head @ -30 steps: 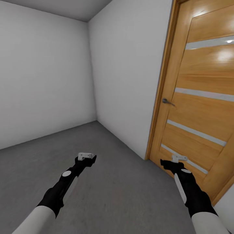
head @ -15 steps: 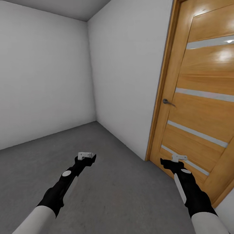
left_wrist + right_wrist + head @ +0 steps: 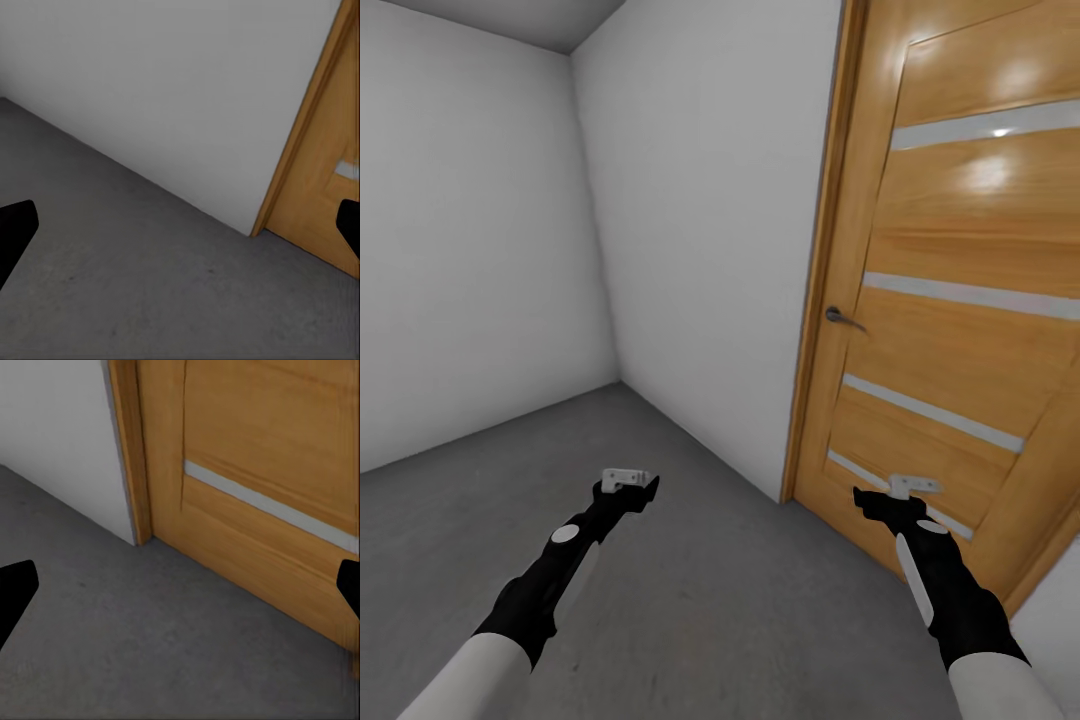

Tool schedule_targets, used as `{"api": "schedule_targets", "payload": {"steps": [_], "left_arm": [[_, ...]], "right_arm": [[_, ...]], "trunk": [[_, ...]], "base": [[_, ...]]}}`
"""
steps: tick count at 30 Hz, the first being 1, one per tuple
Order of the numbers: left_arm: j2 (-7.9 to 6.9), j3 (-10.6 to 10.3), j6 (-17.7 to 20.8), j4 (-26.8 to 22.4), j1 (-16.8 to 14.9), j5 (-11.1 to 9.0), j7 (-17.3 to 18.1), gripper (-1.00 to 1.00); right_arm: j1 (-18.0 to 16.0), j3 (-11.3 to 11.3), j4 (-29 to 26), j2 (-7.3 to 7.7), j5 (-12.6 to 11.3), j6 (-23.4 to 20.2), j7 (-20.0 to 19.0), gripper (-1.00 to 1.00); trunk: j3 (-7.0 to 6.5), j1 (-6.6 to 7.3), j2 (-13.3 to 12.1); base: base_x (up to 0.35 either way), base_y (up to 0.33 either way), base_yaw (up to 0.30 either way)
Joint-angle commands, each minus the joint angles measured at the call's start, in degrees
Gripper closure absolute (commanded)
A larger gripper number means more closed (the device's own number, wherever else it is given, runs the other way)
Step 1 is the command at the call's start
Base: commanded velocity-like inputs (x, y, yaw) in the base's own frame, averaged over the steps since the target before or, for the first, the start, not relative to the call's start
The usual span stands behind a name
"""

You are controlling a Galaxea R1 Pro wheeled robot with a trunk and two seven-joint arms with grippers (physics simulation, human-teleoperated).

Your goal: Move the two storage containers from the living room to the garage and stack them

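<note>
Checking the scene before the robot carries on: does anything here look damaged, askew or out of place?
Nothing stands out. The wooden door sits shut in its frame, the grey floor is unmarked, and the left gripper and right gripper are both open and hold nothing.

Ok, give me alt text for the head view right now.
A closed wooden panel door with a metal handle stands to the right of white walls meeting in a corner, above grey concrete floor. Both arms reach forward, left gripper and right gripper empty.

The rough, mottled dark grey concrete floor [image 3: 710, 560] of the garage runs flat to plain white walls [image 3: 700, 230] and a wooden panel door [image 3: 960, 300].
</note>
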State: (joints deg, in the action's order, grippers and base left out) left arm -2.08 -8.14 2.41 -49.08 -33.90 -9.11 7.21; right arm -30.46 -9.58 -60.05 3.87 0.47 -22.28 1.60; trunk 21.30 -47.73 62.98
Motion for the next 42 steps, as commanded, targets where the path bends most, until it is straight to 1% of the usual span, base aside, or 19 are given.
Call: {"api": "schedule_targets", "payload": {"steps": [1,33,42], "left_arm": [[-0.05,-0.13,0.25,-0.07,-0.02,-0.6,0.04,-1.0],[0.06,-0.14,0.36,0.52,-0.02,-0.51,0.12,-1.0],[0.06,-0.14,0.4,0.61,-0.02,-0.52,0.25,-1.0]], "right_arm": [[-0.04,0.05,-0.07,0.0,0.05,-0.34,0.16,-1.0],[-0.04,0.17,-0.05,0.09,-0.09,-0.92,0.14,-1.0],[-0.04,0.15,-0.02,0.04,0.0,-0.92,0.2,-1.0]], "trunk": [[0.07,-0.02,0.04],[0.07,-0.02,0.04],[0.05,-0.02,0.04]], "base": [[0.095,0.0,-0.266],[0.018,0.002,-0.27],[0.199,0.072,-0.088]]}}
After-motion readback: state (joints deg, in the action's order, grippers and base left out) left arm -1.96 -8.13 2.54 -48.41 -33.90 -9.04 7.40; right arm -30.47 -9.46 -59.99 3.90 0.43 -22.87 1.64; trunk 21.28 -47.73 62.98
